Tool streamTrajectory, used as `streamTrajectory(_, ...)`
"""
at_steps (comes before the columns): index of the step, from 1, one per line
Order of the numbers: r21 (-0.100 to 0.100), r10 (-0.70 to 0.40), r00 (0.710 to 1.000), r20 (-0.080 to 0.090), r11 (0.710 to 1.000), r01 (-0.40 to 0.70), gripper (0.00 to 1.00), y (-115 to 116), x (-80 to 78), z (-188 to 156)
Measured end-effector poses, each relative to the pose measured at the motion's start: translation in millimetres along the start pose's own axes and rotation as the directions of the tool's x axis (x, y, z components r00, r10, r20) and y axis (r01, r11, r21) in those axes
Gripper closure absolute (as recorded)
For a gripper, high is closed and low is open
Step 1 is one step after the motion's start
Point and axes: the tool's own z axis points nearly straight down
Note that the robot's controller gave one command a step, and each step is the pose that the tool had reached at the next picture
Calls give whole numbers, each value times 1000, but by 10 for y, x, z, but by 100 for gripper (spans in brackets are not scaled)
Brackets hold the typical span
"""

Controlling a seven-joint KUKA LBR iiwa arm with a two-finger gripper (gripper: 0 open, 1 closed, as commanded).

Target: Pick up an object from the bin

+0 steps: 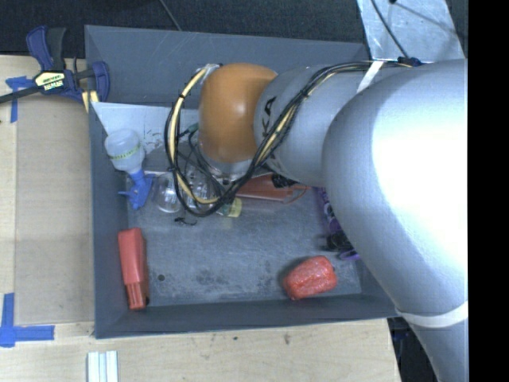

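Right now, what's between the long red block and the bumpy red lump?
Nothing: the camera view shows bare grey bin floor between the long red block and the bumpy red lump.

Bin (pixel 231 255): bar (pixel 133 267) lower left, lump (pixel 310 277) lower right, cup (pixel 125 150) upper left

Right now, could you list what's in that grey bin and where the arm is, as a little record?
bin: grey metal, few loose things
arm: reaches in from the right
orange cover: on the arm, over the bin's upper middle
red lump: lower right corner
red tube: lower left, along the wall
clear cup: left side, blue piece beside it
purple thing: right side, partly under the arm
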Motion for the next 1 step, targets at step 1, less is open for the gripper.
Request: streamTrajectory(1,2,1,1000,-5,1000,-1,100,-8,14,-200)
